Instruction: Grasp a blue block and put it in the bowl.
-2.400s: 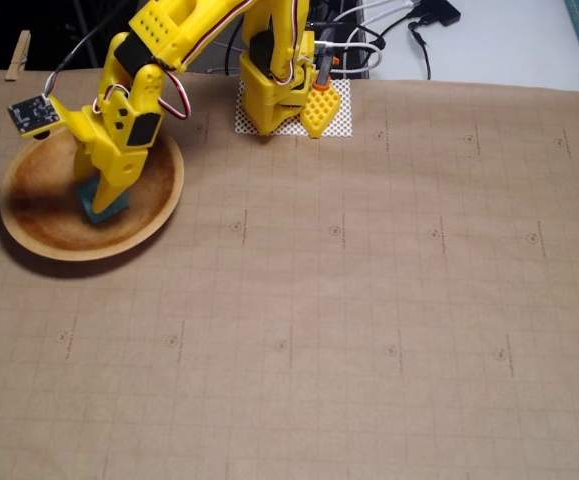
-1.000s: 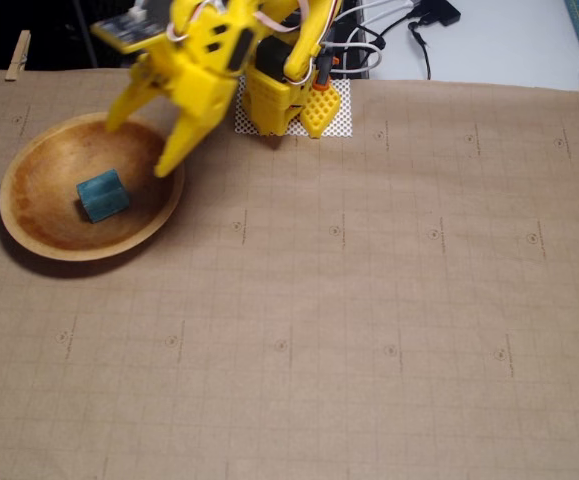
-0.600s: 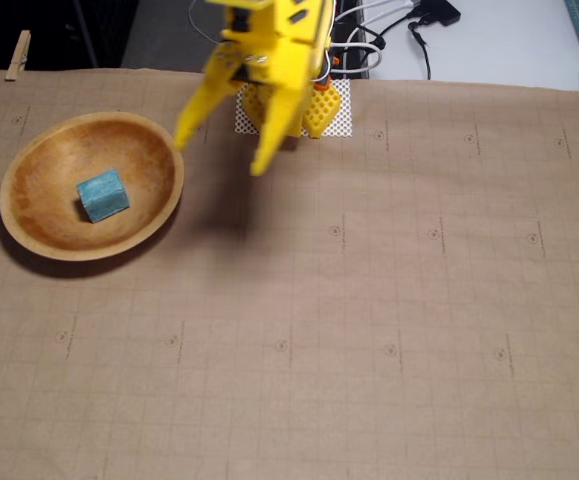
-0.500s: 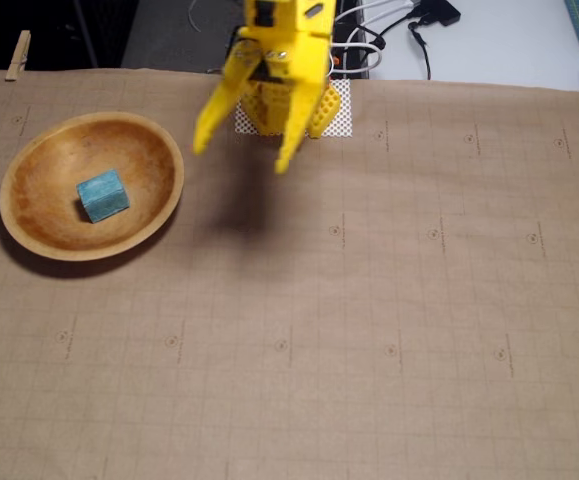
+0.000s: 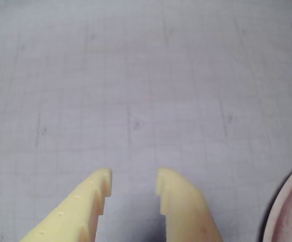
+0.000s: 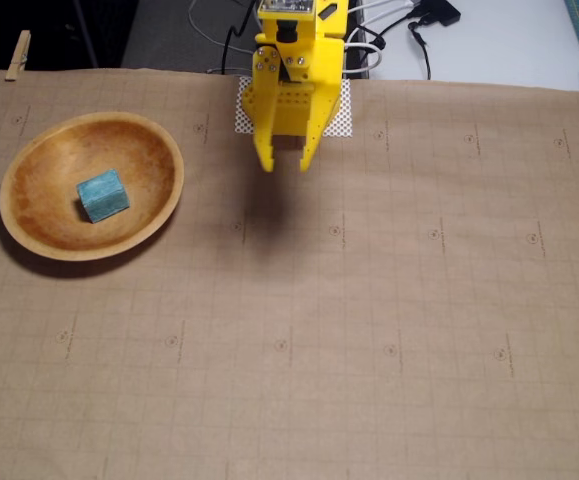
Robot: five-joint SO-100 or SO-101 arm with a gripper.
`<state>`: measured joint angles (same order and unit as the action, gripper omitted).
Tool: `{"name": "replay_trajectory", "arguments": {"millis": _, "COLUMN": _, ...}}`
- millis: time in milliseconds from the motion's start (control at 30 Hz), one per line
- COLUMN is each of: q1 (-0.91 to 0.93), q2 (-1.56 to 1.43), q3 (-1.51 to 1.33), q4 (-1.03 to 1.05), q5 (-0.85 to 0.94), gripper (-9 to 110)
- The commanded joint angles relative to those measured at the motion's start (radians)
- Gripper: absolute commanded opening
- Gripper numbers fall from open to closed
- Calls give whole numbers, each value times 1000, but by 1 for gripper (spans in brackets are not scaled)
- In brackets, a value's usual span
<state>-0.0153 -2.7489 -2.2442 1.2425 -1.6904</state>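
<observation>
Inside the bowl [image 6: 159,215], a wide shallow wooden dish with a pale rim and darker brown hollow, we see the blue block [image 6: 102,195] lying a little right of the bowl's centre in the fixed view. It is a small teal cube with a matte, mottled top and a darker shaded side. Well to its right, the yellow gripper [image 6: 285,164] hangs above the gridded brown paper [image 6: 389,320], fingers parted and gripping nothing. In the wrist view the gripper [image 5: 133,182] shows that same empty gap.

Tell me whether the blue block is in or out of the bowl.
In: the small teal-blue block rests inside the shallow round wooden bowl.
</observation>
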Motion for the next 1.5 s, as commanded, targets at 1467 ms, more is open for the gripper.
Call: {"name": "replay_trajectory", "arguments": {"millis": 1467, "q1": 11, "q2": -563, "q3": -782, "q4": -124, "q5": 77, "gripper": -2}}
